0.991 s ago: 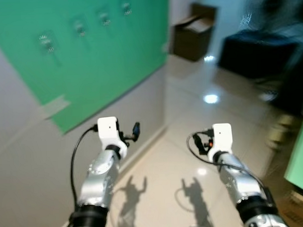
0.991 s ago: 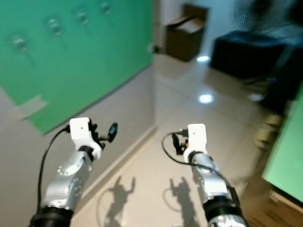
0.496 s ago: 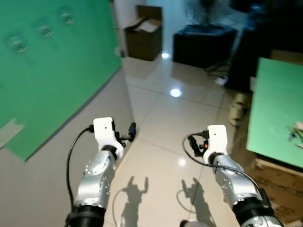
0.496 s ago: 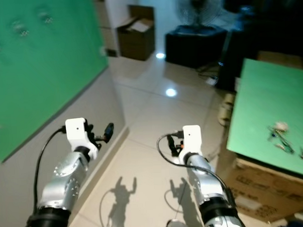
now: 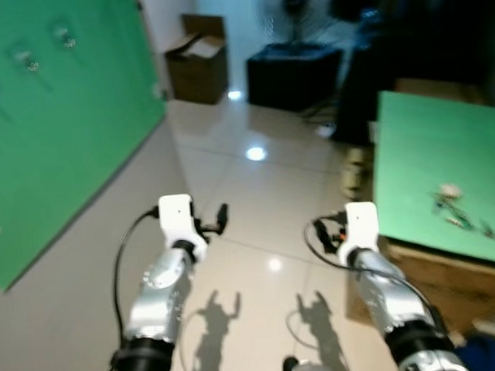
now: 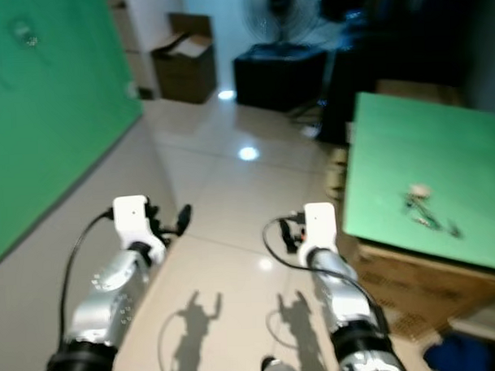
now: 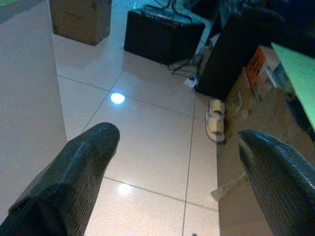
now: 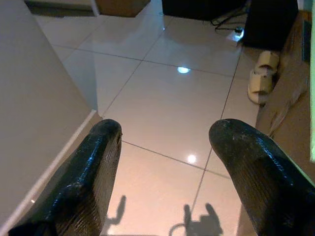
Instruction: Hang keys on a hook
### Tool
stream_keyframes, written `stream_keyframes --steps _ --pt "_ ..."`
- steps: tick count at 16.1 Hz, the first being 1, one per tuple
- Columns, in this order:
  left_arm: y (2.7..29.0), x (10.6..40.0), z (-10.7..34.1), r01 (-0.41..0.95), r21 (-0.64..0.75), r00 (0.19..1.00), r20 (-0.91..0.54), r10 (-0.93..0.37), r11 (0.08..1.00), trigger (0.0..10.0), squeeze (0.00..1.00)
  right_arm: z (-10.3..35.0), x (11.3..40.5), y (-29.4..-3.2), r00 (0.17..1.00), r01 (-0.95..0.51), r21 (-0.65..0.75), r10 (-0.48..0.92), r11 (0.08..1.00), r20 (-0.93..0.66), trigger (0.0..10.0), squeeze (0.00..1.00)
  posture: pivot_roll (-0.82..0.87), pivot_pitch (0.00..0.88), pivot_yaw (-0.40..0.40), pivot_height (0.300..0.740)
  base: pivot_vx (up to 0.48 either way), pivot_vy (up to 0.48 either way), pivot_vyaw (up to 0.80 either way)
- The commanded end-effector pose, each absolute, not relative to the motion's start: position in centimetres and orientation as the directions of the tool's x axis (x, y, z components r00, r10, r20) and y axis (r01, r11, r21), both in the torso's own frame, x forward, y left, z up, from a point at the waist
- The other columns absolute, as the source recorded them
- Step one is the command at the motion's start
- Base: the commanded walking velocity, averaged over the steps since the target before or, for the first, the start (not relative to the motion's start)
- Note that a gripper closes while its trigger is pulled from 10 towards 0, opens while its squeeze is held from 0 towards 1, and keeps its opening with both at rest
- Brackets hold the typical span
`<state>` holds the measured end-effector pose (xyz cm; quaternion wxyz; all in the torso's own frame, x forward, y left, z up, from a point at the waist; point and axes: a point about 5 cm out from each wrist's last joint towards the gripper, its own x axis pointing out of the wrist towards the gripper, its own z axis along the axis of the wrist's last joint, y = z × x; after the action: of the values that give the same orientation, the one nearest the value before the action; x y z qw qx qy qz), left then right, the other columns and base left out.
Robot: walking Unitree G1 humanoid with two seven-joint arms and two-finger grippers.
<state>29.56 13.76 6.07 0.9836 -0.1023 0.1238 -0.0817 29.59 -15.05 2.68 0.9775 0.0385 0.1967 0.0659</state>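
Left eye view: the keys (image 5: 458, 208) lie at three o'clock on the green table (image 5: 417, 147), well apart from both grippers. The left gripper (image 7: 172, 162) and right gripper (image 8: 165, 147) are spread and empty. Motion blur could spoil the reach.

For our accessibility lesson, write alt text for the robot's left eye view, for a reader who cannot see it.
Two silver robot arms reach forward over a glossy tiled floor, a green wall panel on the left. On the right, a small bunch of keys lies on a green table top; a brown cardboard box stands beyond.
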Motion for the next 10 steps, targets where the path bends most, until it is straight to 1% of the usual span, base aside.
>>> stream_keyframes --steps 1,9,10 --pt "13.75 29.65 6.15 0.134 -0.207 0.958 -0.222 -0.180 0.969 10.0 0.00 2.78 29.73 -15.01 0.913 -0.117 0.104 0.148 0.988 -0.380 10.0 0.00 -0.18 0.000 0.076 0.740 0.000 0.000 -0.65" --pt "13.53 29.65 5.91 0.152 -0.199 0.954 -0.226 -0.196 0.968 10.0 0.00 2.67 29.57 -15.17 0.913 -0.112 0.099 0.142 0.989 -0.382 10.0 0.00 -0.19 0.000 0.078 0.740 0.000 0.000 -0.65" --pt "13.55 29.76 5.93 0.155 -0.182 0.954 -0.226 -0.195 0.971 10.0 0.00 2.69 29.64 -15.14 0.914 -0.111 0.099 0.141 0.989 -0.381 10.0 0.00 -0.19 0.000 0.078 0.740 0.000 0.000 -0.66"
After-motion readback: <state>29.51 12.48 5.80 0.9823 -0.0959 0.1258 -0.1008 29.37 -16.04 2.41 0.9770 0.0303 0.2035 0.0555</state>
